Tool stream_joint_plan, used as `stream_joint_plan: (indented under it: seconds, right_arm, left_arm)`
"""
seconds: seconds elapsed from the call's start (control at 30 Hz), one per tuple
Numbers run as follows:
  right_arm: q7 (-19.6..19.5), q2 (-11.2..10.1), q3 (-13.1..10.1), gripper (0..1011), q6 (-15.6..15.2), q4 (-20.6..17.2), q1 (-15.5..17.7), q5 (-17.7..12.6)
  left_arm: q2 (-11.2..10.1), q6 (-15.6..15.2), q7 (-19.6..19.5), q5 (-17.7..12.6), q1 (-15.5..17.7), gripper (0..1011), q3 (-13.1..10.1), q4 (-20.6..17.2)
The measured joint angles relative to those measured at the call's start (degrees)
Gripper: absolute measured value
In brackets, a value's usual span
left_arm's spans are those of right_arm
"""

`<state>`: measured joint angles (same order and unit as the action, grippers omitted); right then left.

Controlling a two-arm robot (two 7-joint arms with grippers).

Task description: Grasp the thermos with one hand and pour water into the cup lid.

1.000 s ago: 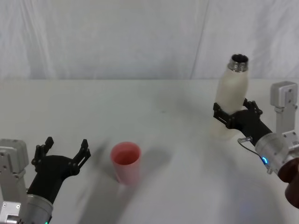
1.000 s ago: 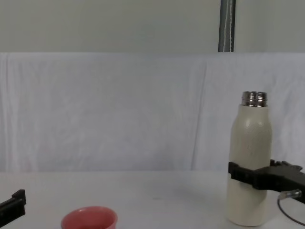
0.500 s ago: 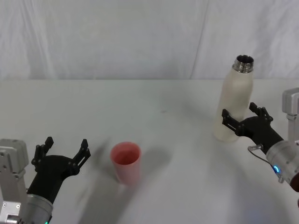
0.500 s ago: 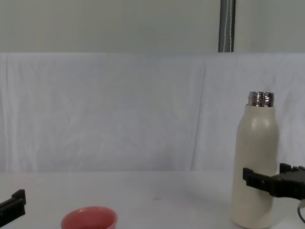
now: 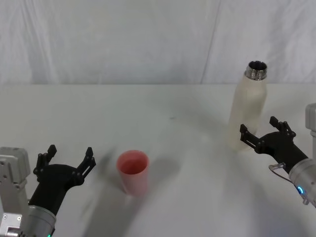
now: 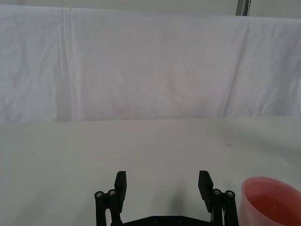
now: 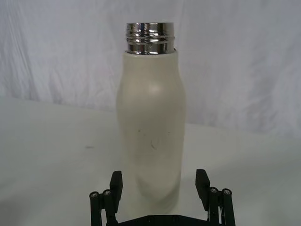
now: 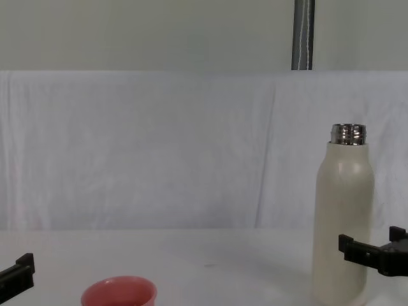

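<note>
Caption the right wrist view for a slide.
Right gripper, jaws open, faces the upright uncapped thermos on the white table.

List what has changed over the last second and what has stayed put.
The right pincer has let go of the thermos and drawn back toward the robot, open. The thermos, gripped a second ago, still stands upright on the table. The pink cup lid and the open left pincer beside it have not moved.

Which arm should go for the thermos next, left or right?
Right. The right gripper is open just in front of the upright thermos, lined up with its body. The left gripper, also open, sits across the table beside the cup lid.
</note>
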<state>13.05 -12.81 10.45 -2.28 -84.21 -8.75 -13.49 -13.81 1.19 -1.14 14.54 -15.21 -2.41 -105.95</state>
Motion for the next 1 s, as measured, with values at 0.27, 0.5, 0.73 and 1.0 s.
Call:
stream_joint_plan:
  seconds: [0.27,0.5,0.73,1.0]
  right_arm:
    - [-0.86,-0.02,-0.93,1001,4.36,-3.7,2.92,0.67]
    - [-2.02,0.06,-1.41,1001,6.89,-7.42,6.01,2.78]
    - [-2.06,-0.06,-1.82,1001,6.82,-9.87,8.38,3.76]
    - [-1.41,-0.24,-2.18,1001,6.38,-11.78,10.48,3.76]
  left_arm:
    - [0.0,0.0,0.0,0.0,0.0,1001,0.0,0.0]
    - [0.0,0.0,0.0,0.0,0.0,1001,0.0,0.0]
    - [0.0,0.0,0.0,0.0,0.0,1001,0.0,0.0]
    - [0.0,0.0,0.0,0.0,0.0,1001,0.0,0.0]
